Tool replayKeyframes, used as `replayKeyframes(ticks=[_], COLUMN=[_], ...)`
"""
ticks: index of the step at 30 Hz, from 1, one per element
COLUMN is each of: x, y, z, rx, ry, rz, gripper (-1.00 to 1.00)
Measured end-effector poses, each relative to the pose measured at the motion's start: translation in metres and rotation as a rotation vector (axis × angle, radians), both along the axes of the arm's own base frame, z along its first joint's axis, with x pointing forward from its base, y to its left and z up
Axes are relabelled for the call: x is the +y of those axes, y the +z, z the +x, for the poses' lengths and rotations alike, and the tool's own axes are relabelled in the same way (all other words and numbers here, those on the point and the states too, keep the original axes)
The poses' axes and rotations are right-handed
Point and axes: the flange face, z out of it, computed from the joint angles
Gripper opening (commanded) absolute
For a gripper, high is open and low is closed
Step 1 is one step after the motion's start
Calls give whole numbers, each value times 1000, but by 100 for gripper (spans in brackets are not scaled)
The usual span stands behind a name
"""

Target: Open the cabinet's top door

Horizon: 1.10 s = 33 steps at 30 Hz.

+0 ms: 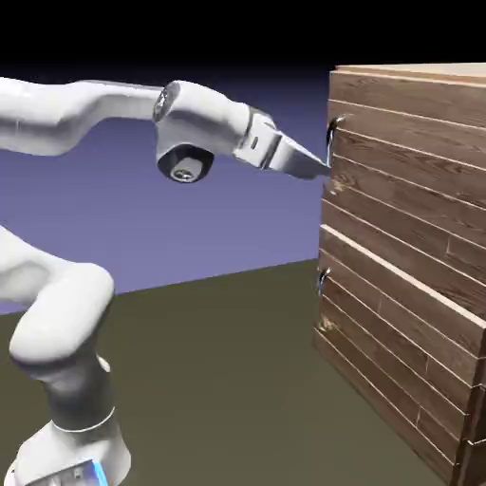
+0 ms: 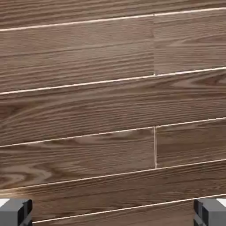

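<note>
The cabinet (image 1: 408, 275) of brown wood planks fills the exterior view's right side. Its top door (image 1: 408, 161) is the upper plank panel, with a small dark curved handle (image 1: 333, 133) near its left edge. My gripper (image 1: 325, 171) reaches to the door's face level with the lower part of that handle, its tips at or almost at the wood. In the hand view the door's planks (image 2: 113, 101) fill the picture. The two grey fingertips (image 2: 15, 212) sit far apart at the bottom corners, open with nothing between them. The handle does not show in the hand view.
Below the top door is a shorter plank panel (image 1: 399, 351) with its own small handle (image 1: 324, 282). The white arm (image 1: 76, 104) stretches in from the exterior view's left over the dark table (image 1: 218, 380).
</note>
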Motion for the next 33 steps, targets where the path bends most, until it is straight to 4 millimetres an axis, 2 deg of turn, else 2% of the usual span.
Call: replayKeyframes(ticks=[8, 15, 23, 31, 32, 33], x=[29, 59, 92, 115, 115, 115], y=[8, 0, -28, -77, -77, -76], z=[-4, 3, 25, 59, 59, 70], rx=[-115, -205, -291, -356, -356, -357], ry=[2, 14, 30, 40, 40, 40], rz=[-11, -35, -75, -119, -119, -120], gripper=[0, 0, 0, 0, 0, 0])
